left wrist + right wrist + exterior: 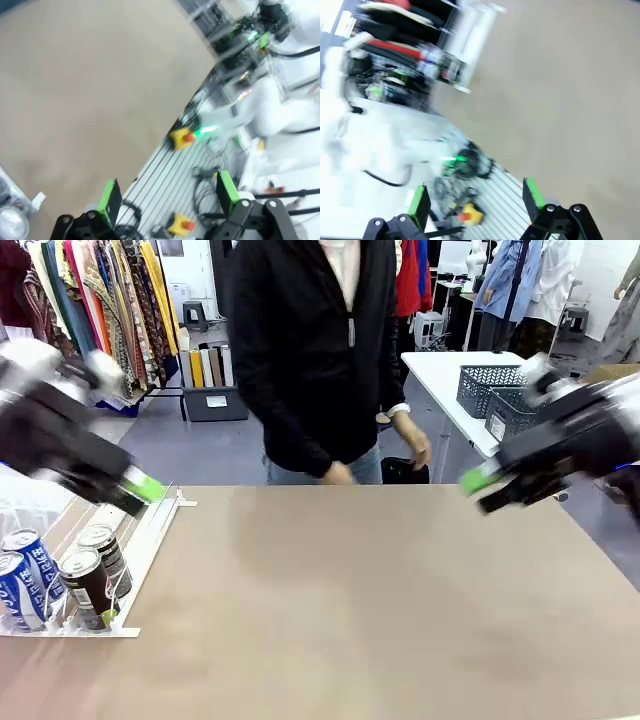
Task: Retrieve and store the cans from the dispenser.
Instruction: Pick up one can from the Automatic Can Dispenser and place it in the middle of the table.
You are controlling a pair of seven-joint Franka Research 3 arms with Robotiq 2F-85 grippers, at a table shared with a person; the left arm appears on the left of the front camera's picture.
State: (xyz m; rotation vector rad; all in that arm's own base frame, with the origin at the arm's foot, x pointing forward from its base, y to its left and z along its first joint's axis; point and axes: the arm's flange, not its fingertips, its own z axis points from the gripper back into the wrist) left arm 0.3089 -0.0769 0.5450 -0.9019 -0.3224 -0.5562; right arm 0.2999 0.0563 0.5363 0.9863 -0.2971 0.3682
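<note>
**Both my grippers open and empty above the table, cans waiting in the rack**

At the lower left of the front view lies the dispenser (150, 530), its white rails running from the near edge of the table (350, 600) up toward the middle of the frame. Four cans (88, 588) stand in it at the near end: two blue-and-white ones at the far left edge of the frame and two dark ones just to their right, all upright and close together.

Just above and to the right of them hangs my left gripper (148, 488), blurred, its green tip over the far end of the rails and touching no can. In the left wrist view the left gripper (168, 192) has its green pads (110, 196) spread wide with nothing between them. A silver round shape in that view's bottom left corner may be a can top, though I cannot be sure.

At the top centre of the front view a person (310, 350) in a dark jacket stands at the far side, one hand (415, 445) hanging near the table edge.

At the right of the frame my right gripper (485, 490) hovers above bare table, well apart from the cans. In its own wrist view the right gripper (476, 199) stands wide apart and empty too.

Dark grey baskets (495, 390) sit on a white table at the upper right.
</note>
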